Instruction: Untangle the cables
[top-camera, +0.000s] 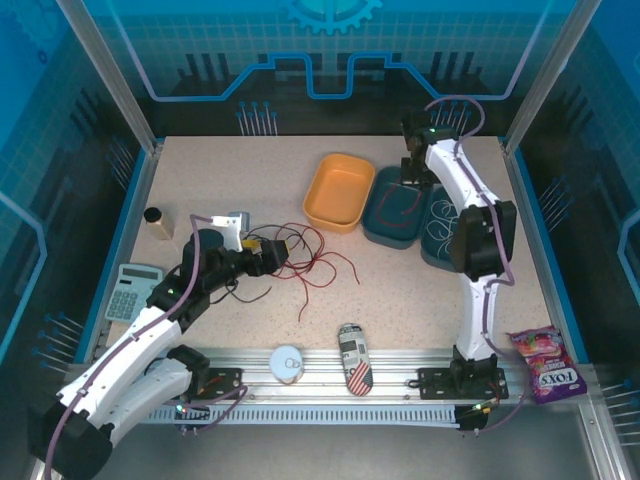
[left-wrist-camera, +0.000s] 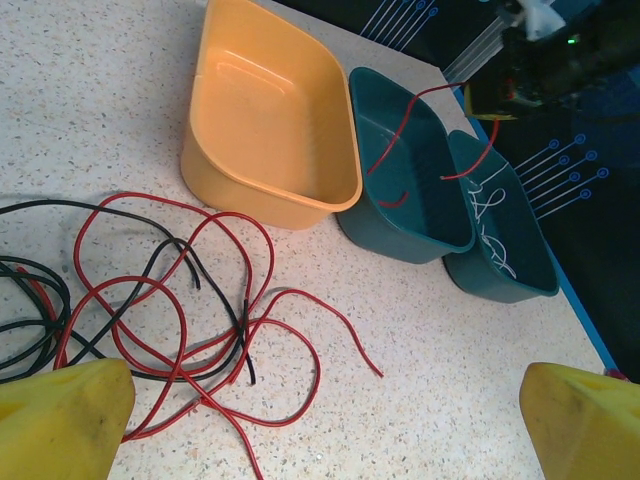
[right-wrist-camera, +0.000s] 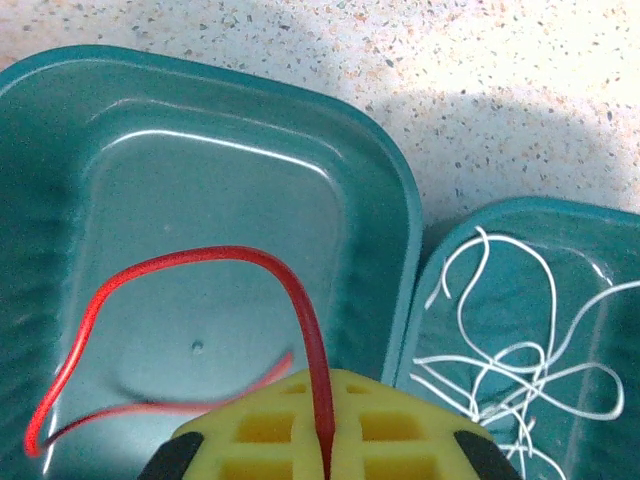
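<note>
Cables (left-wrist-camera: 165, 295) are mostly one loose tangle: thin, glossy red and black strands looping over each other on the table (top-camera: 420, 300), left of centre and near the orange tub (left-wrist-camera: 250, 190). That tub is smooth plastic, rectangular with rounded corners. Beside it sit two teal tubs of the same shape, touching each other. One separate red cable (right-wrist-camera: 310, 330) arches down into the nearer teal tub (right-wrist-camera: 400, 200), and a bunch of squiggly white cables (right-wrist-camera: 520, 355) lies in the farther teal tub (right-wrist-camera: 520, 205). The right gripper (right-wrist-camera: 325, 440) has its yellow fingers pressed together, pinching that red cable right in the seam between them, above the nearer teal tub. The left gripper (left-wrist-camera: 320, 430) is spread wide, yellow fingertips far apart, hanging over the near edge of the tangle with nothing between them. The table top is a beige speckled surface, kinda stone-look. A grey calculator (top-camera: 135, 292), a printed can (top-camera: 353, 358) lying on its side, a tape roll (top-camera: 287, 362) and a pink candy bag (top-camera: 543, 365) are scattered around the edges. Blue translucent panels (top-camera: 330, 60) wall the whole thing in.
</note>
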